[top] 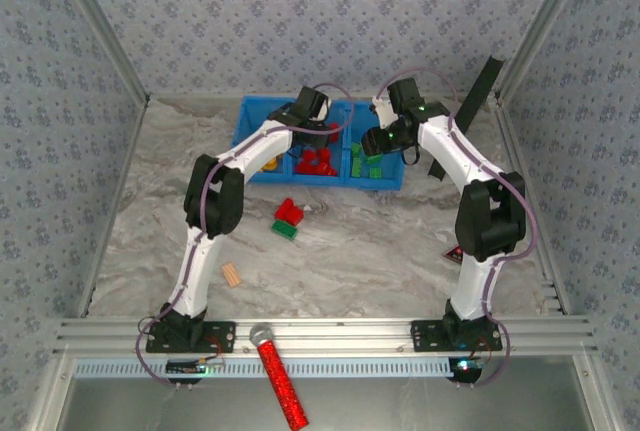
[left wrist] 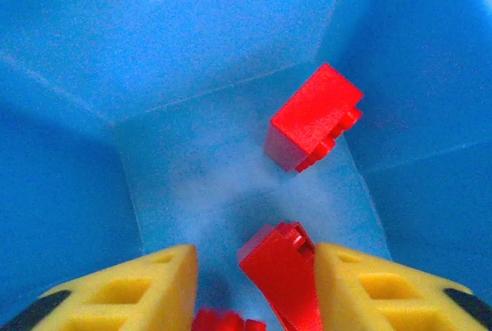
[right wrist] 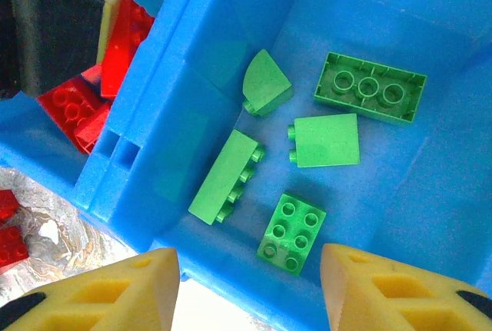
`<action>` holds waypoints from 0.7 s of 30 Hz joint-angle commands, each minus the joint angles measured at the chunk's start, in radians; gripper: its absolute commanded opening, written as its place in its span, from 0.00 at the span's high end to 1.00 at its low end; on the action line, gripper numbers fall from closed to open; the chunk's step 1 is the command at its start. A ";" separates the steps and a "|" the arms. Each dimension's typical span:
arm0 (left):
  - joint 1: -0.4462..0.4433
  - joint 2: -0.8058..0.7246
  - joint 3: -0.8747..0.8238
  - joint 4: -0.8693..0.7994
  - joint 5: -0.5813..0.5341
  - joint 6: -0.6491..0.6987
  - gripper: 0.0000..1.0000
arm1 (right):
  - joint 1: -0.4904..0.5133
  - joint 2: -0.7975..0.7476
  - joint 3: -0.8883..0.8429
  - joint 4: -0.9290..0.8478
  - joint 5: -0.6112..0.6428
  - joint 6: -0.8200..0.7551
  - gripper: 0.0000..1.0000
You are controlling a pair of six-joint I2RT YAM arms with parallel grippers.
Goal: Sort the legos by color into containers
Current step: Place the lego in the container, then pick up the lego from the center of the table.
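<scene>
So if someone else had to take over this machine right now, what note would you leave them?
Left gripper: jaws apart inside the blue tray's middle compartment, a red brick lying between them, not clamped.
Right gripper: jaws apart, empty, above the right compartment.
Done: red bricks in the middle, at least five green bricks on the right, a yellow-orange piece on the left.
To do: loose red lego and loose green lego on the table.
</scene>
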 commanded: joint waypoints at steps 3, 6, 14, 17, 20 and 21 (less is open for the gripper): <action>-0.008 -0.039 0.001 -0.021 0.004 -0.002 0.51 | 0.012 0.020 0.032 -0.034 -0.014 -0.010 0.47; -0.008 -0.096 -0.025 -0.023 -0.004 0.006 0.50 | 0.020 0.013 0.027 -0.036 -0.006 -0.014 0.47; -0.015 -0.370 -0.170 0.005 0.012 0.013 0.44 | 0.084 -0.032 -0.039 -0.002 -0.020 -0.056 0.47; -0.011 -0.468 -0.212 0.006 0.017 0.012 0.41 | 0.137 -0.061 -0.067 0.010 -0.013 -0.087 0.46; -0.001 -0.564 -0.269 0.023 0.036 -0.002 0.38 | 0.202 -0.078 -0.081 0.007 0.003 -0.105 0.46; 0.005 -0.599 -0.293 0.030 0.042 -0.010 0.38 | 0.232 -0.078 -0.083 0.005 0.009 -0.105 0.46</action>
